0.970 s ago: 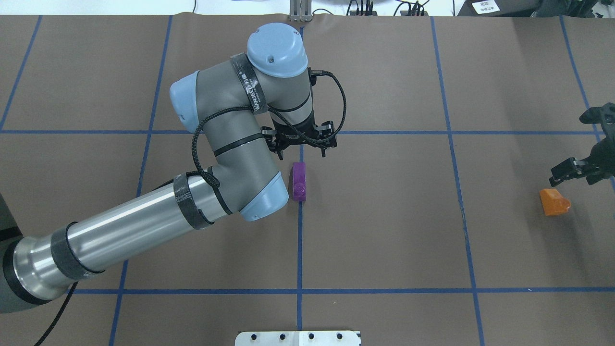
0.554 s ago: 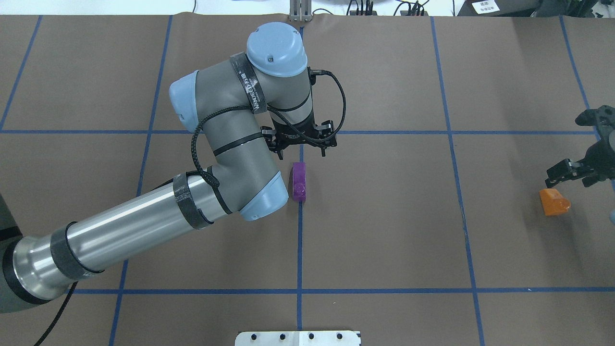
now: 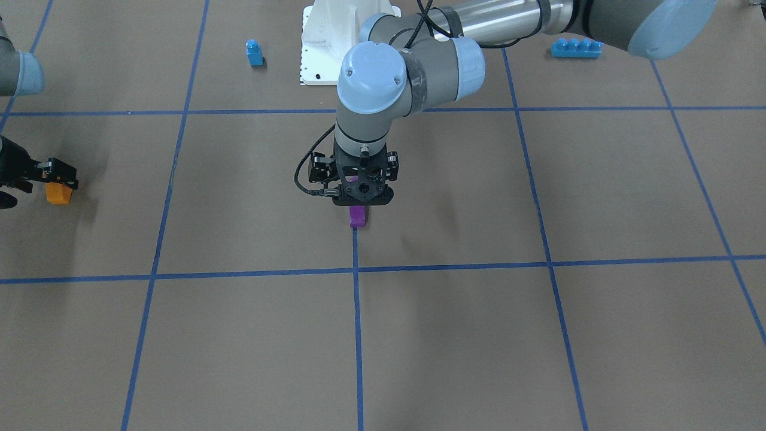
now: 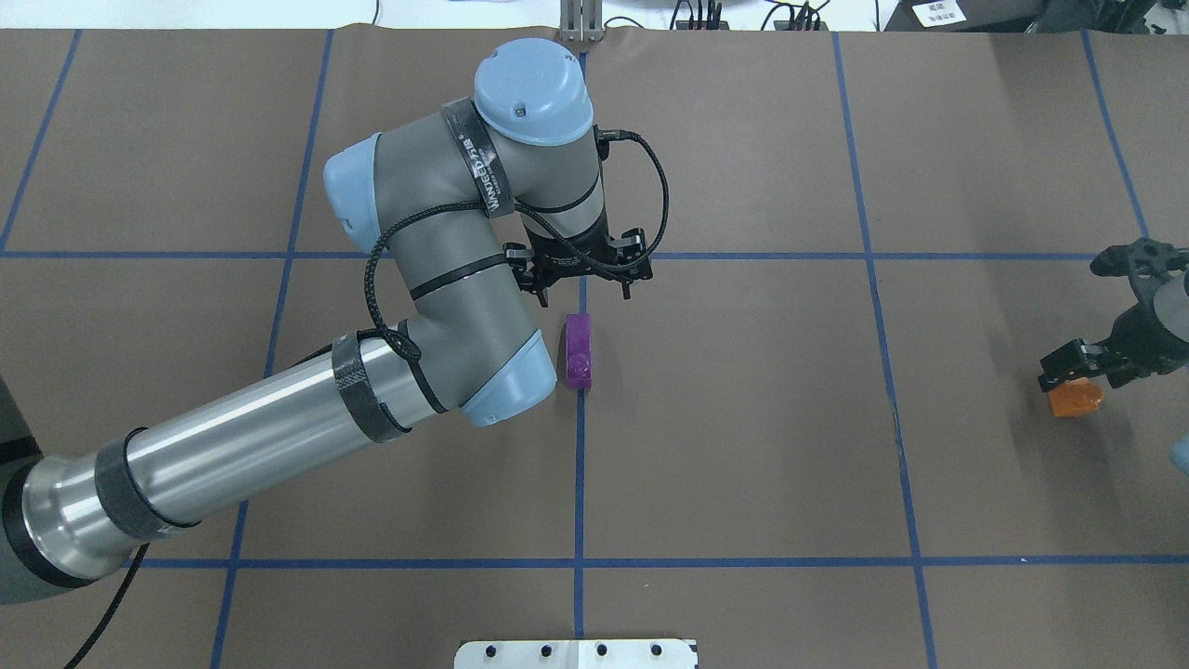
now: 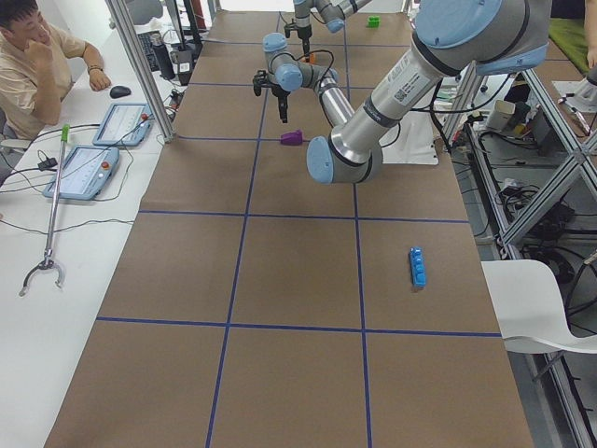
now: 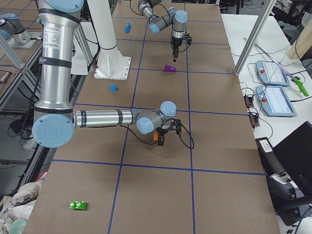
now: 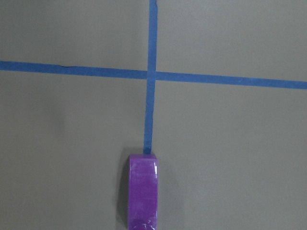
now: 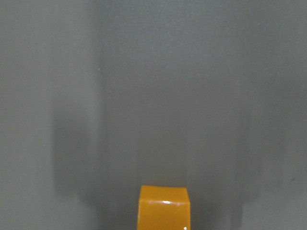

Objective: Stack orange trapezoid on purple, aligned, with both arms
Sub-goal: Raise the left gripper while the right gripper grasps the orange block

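Observation:
The purple brick (image 4: 578, 350) lies on its side on the middle blue tape line; it also shows in the front view (image 3: 358, 216) and at the bottom of the left wrist view (image 7: 142, 191). My left gripper (image 4: 585, 290) hangs open and empty just beyond it. The orange trapezoid (image 4: 1076, 400) rests on the table at the far right, and also shows in the front view (image 3: 58, 193) and the right wrist view (image 8: 164, 207). My right gripper (image 4: 1099, 312) is open above it, one finger over the brick's far edge.
A small blue single-stud brick (image 3: 254, 52) and a long blue brick (image 3: 575, 47) lie near the white pedestal (image 3: 323, 42). A green brick (image 6: 78, 205) lies far off at the table's right end. An operator sits at the side table.
My right gripper has moved nearer over the orange trapezoid; its finger now overlaps the brick's far edge. The left arm has barely shifted. Both bricks have stayed put.

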You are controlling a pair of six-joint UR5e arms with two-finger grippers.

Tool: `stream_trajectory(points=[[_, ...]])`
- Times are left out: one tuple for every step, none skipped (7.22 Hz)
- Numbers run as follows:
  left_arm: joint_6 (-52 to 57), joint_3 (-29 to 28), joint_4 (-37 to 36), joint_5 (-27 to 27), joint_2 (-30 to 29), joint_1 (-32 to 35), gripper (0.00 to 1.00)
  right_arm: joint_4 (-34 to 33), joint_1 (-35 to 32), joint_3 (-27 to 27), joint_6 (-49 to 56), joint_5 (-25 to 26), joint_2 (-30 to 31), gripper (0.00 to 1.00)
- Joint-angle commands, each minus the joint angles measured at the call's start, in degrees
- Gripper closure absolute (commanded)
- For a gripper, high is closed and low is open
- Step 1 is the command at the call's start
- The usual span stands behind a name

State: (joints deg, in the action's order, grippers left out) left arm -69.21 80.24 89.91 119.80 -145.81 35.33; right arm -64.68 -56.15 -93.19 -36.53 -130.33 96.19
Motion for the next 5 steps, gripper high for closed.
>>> stream_trajectory(points=[[0.0,0.1,0.0,0.0,0.1,0.0,0.01,0.3,0.7,0.2,0.0,0.0,0.1,0.06],[0.0,0.1,0.0,-0.1,0.4,0.0,0.01,0.3,0.9,0.2,-0.2,-0.1,0.2,0.42],[0.0,0.4,0.0,-0.1,0.5,0.0,0.01,0.3,1.0,0.1,-0.1,-0.1,0.4,0.88],[0.0,0.4,0.0,-0.1,0.5,0.0,0.01,0.3,0.9,-0.1,-0.1,-0.4,0.4,1.00],[0.0,0.4,0.0,-0.7,0.5,0.0,0.01,0.3,0.9,-0.1,-0.2,-0.4,0.4,1.00]])
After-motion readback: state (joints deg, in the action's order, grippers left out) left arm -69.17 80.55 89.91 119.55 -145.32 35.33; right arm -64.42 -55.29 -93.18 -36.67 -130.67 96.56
